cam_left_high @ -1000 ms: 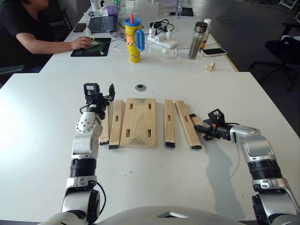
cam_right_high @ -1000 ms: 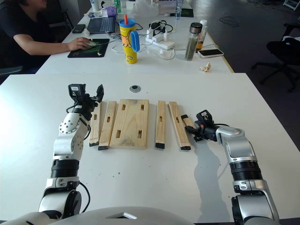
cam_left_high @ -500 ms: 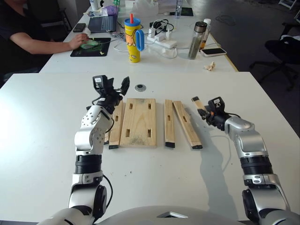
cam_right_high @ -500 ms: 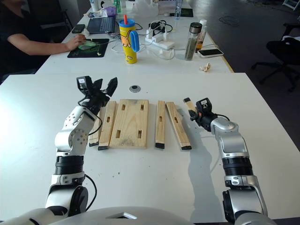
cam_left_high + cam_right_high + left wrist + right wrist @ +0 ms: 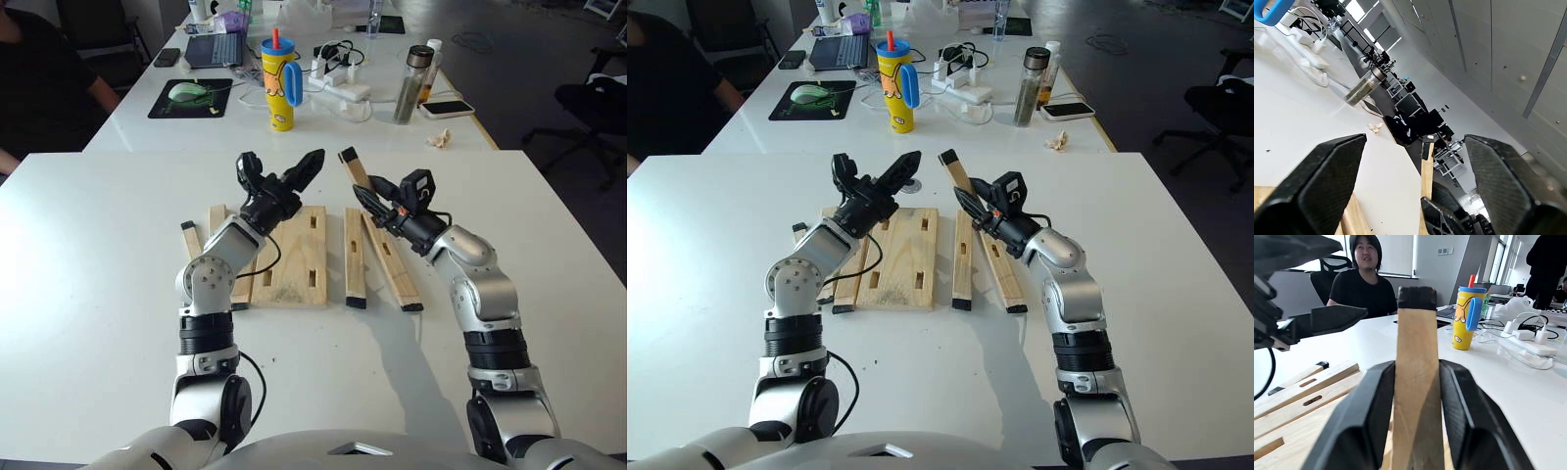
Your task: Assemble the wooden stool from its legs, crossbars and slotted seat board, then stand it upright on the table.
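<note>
On the far desk (image 5: 333,125), a yellow cup (image 5: 278,96) holds a red straw (image 5: 275,37); nearer, right pincer (image 5: 370,199) pinches a flat black-tipped wooden bar (image 5: 350,166), left pincer (image 5: 281,164) spread wide.

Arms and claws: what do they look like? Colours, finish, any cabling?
The left arm and right arm have rounded silver-grey shells with black joint bands. A thin black cable loops outside the left arm. The black two-finger left claw has broad, tapered, weave-textured fingers; the black right claw has the same kind.
</note>
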Motion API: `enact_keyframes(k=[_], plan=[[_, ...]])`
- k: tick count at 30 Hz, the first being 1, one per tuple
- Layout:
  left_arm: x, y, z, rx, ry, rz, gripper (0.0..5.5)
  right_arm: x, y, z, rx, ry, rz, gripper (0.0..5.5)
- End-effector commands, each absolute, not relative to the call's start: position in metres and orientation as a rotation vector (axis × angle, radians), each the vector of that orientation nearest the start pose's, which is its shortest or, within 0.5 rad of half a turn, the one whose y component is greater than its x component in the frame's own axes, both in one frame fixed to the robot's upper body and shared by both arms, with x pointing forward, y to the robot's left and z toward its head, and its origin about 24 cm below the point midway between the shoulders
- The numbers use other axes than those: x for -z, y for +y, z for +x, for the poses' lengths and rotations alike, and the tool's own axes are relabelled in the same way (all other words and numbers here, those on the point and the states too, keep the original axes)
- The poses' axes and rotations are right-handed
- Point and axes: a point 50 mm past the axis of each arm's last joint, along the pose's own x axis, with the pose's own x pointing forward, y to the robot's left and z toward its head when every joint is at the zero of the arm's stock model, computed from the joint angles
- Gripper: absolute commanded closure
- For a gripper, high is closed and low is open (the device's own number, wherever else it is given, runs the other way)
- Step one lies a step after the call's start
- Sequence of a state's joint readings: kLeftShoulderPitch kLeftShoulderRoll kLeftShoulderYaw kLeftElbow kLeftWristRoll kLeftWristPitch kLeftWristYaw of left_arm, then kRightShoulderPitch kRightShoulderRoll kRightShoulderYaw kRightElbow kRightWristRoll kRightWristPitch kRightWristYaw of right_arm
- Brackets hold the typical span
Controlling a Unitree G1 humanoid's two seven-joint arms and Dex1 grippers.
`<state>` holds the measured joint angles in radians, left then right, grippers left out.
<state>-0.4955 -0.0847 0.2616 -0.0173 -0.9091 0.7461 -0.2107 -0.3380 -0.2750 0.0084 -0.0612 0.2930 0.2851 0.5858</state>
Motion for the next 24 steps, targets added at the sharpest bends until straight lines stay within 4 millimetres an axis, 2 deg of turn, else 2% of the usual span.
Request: enact_keyframes(k=[1, 10, 24], plan=[[-0.153, 0.092, 0.317, 0.702, 0.098, -0.935, 1.75, -0.130, -0.134, 0.293, -0.754, -0.130, -0.012, 4.19], [-0.152, 0.079, 0.315, 0.759, 0.125, -0.895, 1.75, -0.133, -0.123, 0.287, -0.809, -0.163, -0.043, 4.19], [-0.145, 0.076, 0.315, 0.738, 0.131, -0.804, 3.76, -0.130, -0.120, 0.289, -0.811, -0.149, -0.064, 4.19]])
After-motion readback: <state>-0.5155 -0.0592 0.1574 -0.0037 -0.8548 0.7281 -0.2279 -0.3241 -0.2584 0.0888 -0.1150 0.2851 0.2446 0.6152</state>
